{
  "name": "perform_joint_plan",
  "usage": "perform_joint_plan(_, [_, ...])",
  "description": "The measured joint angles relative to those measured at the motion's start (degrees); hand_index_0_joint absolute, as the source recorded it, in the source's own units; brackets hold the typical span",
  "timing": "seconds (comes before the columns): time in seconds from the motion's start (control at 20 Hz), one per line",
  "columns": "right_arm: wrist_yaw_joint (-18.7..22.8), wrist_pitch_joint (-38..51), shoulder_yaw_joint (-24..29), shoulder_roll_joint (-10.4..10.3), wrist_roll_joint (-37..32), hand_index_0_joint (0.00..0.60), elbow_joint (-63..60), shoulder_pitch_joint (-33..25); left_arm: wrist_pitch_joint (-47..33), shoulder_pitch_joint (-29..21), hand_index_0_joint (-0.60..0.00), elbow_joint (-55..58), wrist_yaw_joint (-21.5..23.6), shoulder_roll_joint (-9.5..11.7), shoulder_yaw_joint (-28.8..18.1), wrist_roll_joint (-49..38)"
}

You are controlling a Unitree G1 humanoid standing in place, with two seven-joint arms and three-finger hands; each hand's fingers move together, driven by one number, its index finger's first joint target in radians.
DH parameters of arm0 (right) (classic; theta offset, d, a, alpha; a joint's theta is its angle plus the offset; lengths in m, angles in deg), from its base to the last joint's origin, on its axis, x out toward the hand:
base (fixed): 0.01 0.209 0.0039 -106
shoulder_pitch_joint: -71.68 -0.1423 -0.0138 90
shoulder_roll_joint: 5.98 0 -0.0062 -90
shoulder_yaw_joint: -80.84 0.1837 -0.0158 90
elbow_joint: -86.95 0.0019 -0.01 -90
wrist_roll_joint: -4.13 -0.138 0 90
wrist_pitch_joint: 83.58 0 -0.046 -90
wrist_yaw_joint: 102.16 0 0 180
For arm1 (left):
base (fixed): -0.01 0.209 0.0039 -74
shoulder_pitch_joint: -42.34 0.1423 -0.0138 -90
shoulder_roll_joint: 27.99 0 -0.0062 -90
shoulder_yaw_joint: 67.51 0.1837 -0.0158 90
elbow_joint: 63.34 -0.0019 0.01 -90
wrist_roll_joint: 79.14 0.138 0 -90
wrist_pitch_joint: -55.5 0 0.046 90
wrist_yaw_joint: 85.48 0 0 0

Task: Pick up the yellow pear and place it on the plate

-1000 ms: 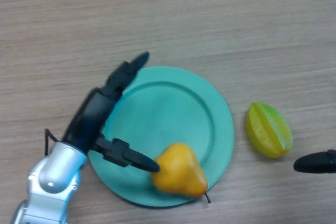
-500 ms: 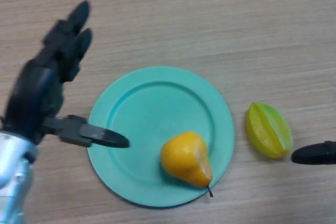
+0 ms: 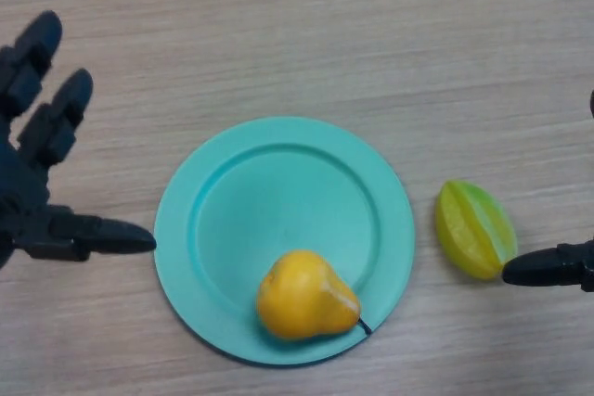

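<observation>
The yellow pear (image 3: 304, 297) lies on its side on the near part of the teal plate (image 3: 278, 192), its stem pointing right near the rim. My left hand (image 3: 37, 173) is at the left edge of the head view, clear of the plate, open with fingers spread and thumb pointing toward the plate; it holds nothing. Of my right hand (image 3: 549, 268) only a black fingertip shows at the right edge, just right of the star fruit.
A yellow-green star fruit (image 3: 474, 229) lies on the wooden table (image 3: 371, 34) to the right of the plate, between the plate and my right hand.
My left hand has moved away from the pear and drawn back left, off the plate. The pear has rolled slightly left on the plate's near part.
</observation>
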Motion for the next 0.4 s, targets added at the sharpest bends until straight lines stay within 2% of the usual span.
perform_joint_plan(0.25, [0.0, 0.0, -0.4, 0.0, -1.3, 0.000, 0.1, -0.3, 0.6, -1.2, 0.000, 0.8, 0.0, 0.0, 0.1, 0.8])
perform_joint_plan(0.4, [0.0, 0.0, -0.4, 0.0, -1.3, 0.000, 0.2, -0.6, 0.6, -1.7, 0.000, 0.8, 0.2, 0.0, 1.2, 4.6])
